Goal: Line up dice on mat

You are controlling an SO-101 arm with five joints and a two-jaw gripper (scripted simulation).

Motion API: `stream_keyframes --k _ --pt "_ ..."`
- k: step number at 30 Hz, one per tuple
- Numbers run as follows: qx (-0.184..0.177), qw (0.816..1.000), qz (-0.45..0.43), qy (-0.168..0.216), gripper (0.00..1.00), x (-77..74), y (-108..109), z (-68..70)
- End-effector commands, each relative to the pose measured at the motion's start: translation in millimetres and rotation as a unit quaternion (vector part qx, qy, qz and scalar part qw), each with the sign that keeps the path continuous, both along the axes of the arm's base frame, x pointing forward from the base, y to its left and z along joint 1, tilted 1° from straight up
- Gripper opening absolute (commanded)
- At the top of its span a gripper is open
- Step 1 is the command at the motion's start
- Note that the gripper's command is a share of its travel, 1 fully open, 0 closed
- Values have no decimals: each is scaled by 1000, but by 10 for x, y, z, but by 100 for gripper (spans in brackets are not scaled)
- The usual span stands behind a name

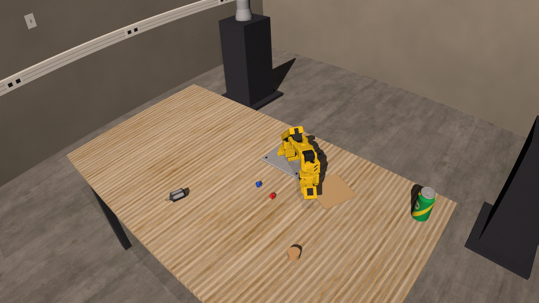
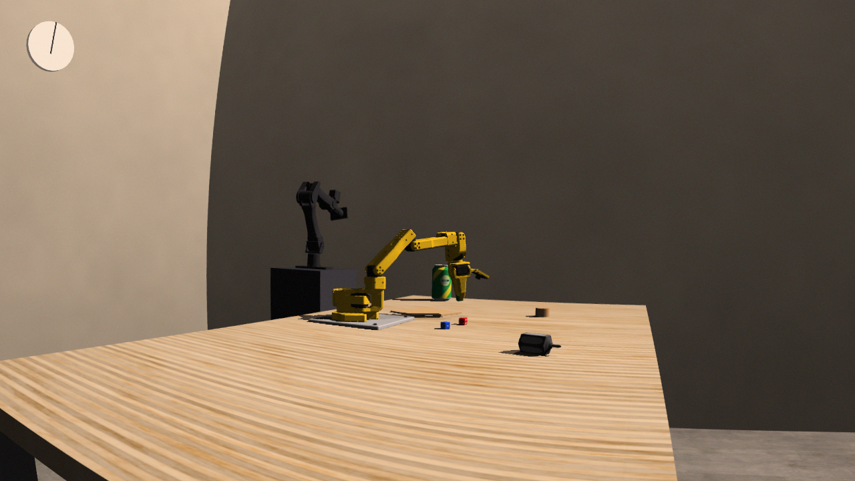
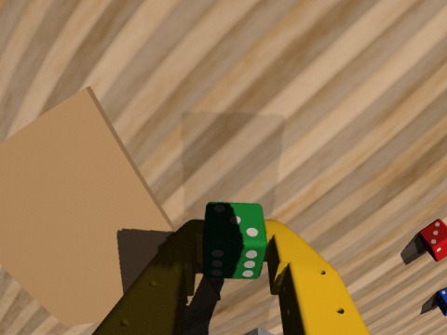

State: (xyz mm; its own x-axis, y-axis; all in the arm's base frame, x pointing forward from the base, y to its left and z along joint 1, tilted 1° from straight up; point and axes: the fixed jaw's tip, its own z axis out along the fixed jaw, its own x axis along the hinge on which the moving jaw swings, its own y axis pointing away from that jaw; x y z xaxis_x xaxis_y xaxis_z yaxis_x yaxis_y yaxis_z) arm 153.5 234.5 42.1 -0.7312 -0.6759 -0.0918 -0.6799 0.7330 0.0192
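I am clamping my gripper (image 3: pixel 235 255) on the green die (image 3: pixel 238 241), holding it in the air just beside the flat tan mat (image 3: pixel 62 205). The red die (image 3: pixel 435 240) and the blue die (image 3: pixel 442 301) are resting nearby on the striped wooden table (image 3: pixel 249 37), off the mat.

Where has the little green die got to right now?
In the wrist view, the small green die is pinched between the yellow gripper's fingers, held above the wooden table beside the tan square mat; the red and blue dice lie off right.
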Motion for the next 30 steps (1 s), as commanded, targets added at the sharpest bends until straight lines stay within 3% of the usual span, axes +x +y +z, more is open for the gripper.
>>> stream_keyframes --k 1,7,9,14,18,30 --pt "-7 1000 29 5 0 -134 74 -44" --pt "-1 995 100 1 0 -481 278 -40" --pt "-1 995 100 1 0 -481 278 -40" --pt "6 987 162 -2 0 -804 413 -36" --pt "9 981 193 -4 0 -981 467 -34" --pt "10 979 205 -4 0 -1049 485 -33"
